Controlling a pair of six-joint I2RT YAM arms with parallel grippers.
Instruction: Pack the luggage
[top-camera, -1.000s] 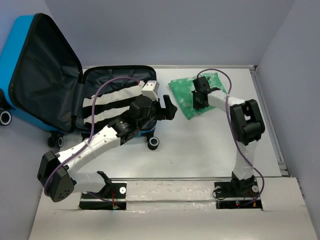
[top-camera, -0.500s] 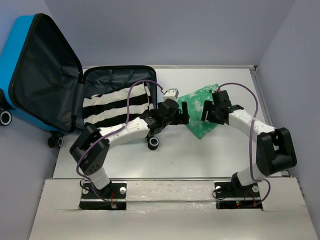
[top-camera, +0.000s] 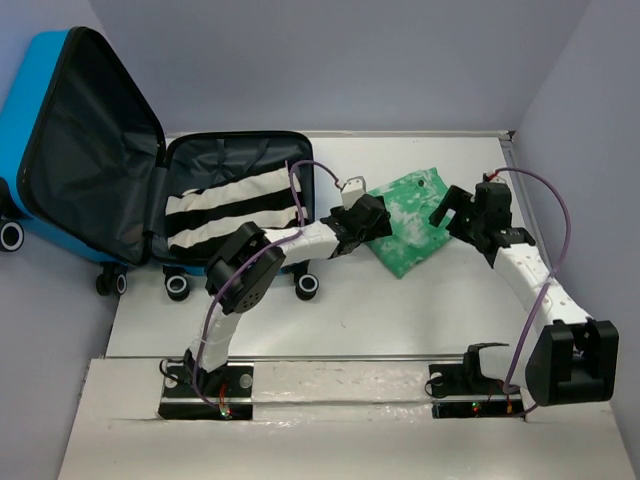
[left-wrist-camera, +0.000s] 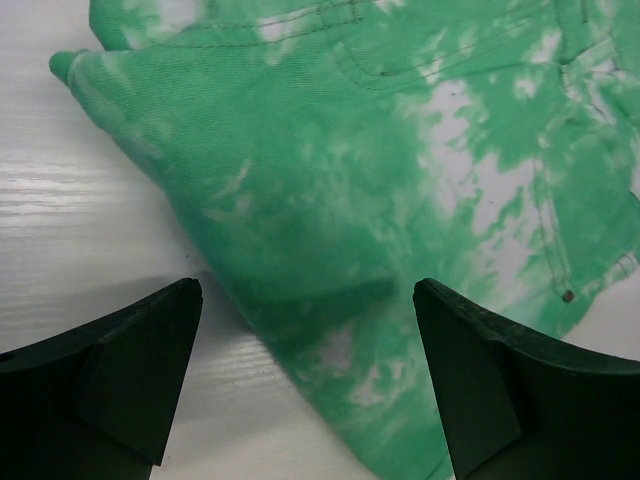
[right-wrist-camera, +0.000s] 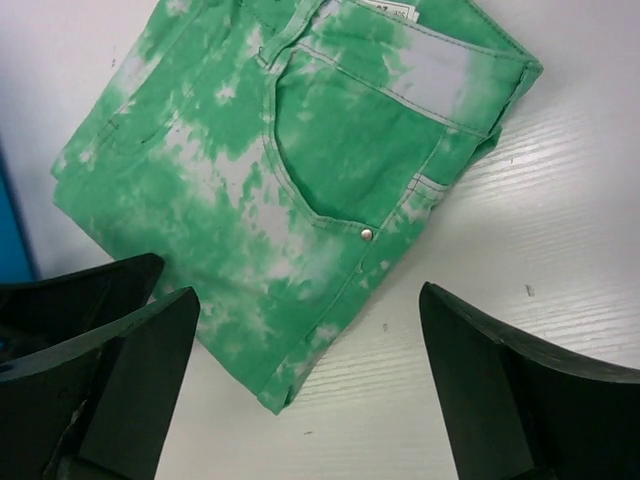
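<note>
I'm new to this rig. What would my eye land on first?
The bright-blue luggage stands open at the far left, a black-and-white striped garment in its flat half. Folded green tie-dye jeans lie mid-table, between the open left tool and the open right tool.

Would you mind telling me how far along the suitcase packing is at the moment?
Done: a striped garment lies inside the open luggage. In hand: nothing is gripped. The left end effector hangs open over the edge of the green tie-dye jeans on the table, and the right end effector is open near them. Left: the jeans need to go into the luggage, whose lid stands open.
</note>
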